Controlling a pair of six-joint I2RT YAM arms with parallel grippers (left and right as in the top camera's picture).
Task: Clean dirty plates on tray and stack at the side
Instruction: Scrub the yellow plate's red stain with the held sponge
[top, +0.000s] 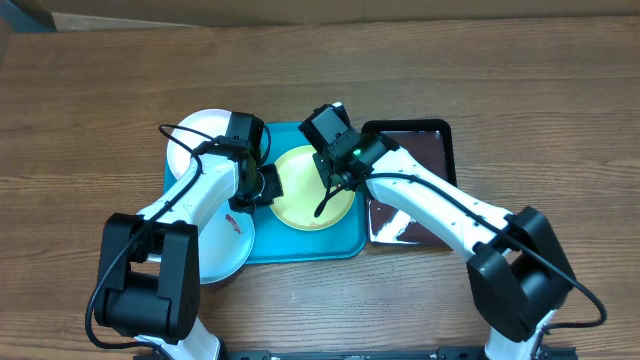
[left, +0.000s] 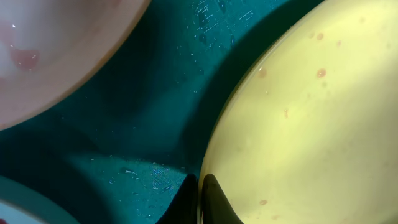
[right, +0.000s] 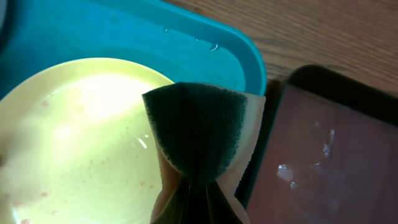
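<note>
You are working on a brown wooden counter (top: 520, 90), with the tray (top: 300, 245) at its middle and a black tray (top: 410, 130) touching its right side. The yellow plate (top: 305, 195) lies flat in the tray, right of centre, and you can see small red-brown specks across it in both wrist views. The white plate (top: 200, 135) sits at the tray's far left corner and overlaps its rim. The blue plate (top: 225, 250) lies at the near left, also over the tray's edge, with a red smear on it.

Your left pincer (top: 268, 185) is at the yellow plate's left edge. In the left wrist view its two dark fingers (left: 214, 202) stand one on each side of the rim, clamped on it. Water drops dot the bare tray floor beside it.

Your right pincer (top: 335, 140) is over the far right part of the yellow plate. It is clamped on a sponge (right: 196, 130) folded in two, dark green side out. The sponge hangs over the plate's right edge, near the tray's far right corner. You cannot tell whether the sponge touches the plate.
</note>
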